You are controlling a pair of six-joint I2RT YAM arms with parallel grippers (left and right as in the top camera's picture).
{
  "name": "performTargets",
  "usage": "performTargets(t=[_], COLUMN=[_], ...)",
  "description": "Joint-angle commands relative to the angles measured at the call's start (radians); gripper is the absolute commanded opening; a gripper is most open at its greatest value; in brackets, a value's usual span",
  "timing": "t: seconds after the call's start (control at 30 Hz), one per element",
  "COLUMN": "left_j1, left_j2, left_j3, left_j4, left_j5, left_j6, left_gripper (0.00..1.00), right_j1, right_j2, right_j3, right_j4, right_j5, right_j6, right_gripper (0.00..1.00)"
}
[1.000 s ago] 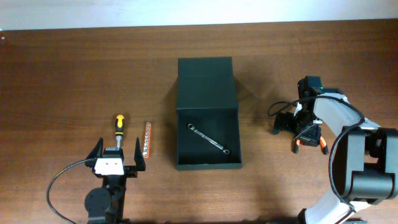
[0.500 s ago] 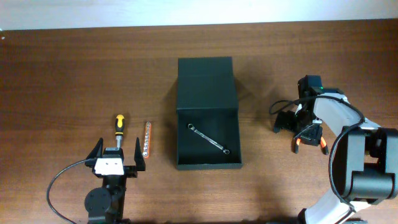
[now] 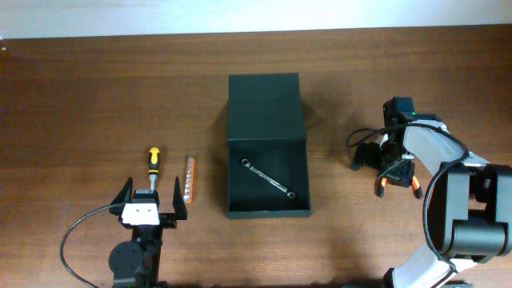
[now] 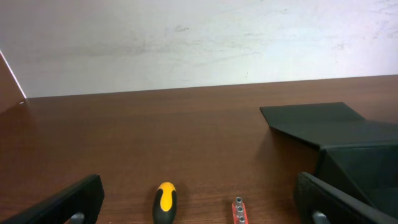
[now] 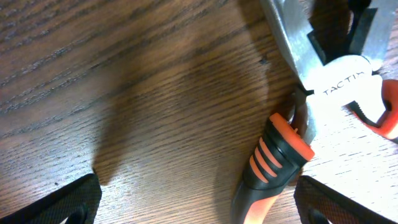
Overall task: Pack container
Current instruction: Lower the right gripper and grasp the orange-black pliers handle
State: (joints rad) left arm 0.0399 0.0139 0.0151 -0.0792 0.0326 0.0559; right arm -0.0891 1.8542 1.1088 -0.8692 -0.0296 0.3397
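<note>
Nothing has moved since before. The container [image 3: 266, 120] lies open, holding one wrench [image 3: 269, 178]; the left pincer [image 3: 151, 200] and right pincer [image 5: 202, 202] gape empty.

L gripper [image 3: 152, 186]: arm folded low, wrist level, pointing fwd, jaws wide apart. R gripper [image 3: 386, 170]: arm arched over, wrist pointing down, jaws wide apart.

Wrench [image 3: 269, 178] in container [image 3: 264, 108], screwdriver [image 3: 152, 166] well left
</note>
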Motion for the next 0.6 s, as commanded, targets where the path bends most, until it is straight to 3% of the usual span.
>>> performTargets(t=[0.0,0.57], left_j1=[0.004,0.004], left_j2=[-0.008,-0.008], left_j3=[-0.006,-0.006], left_j4=[-0.002,-0.002], left_j5=[-0.003,-0.003], left_j6=[-0.003,-0.003], left_gripper=[0.99,0.99], right_j1=[0.004,0.004], right_j2=[0.006,0.006], right_j3=[-0.008,-0.008], right_j4=[0.002,0.003], right_j5=[0.016,0.016], right_j6=[0.01,0.01], right_gripper=[0.99,0.97])
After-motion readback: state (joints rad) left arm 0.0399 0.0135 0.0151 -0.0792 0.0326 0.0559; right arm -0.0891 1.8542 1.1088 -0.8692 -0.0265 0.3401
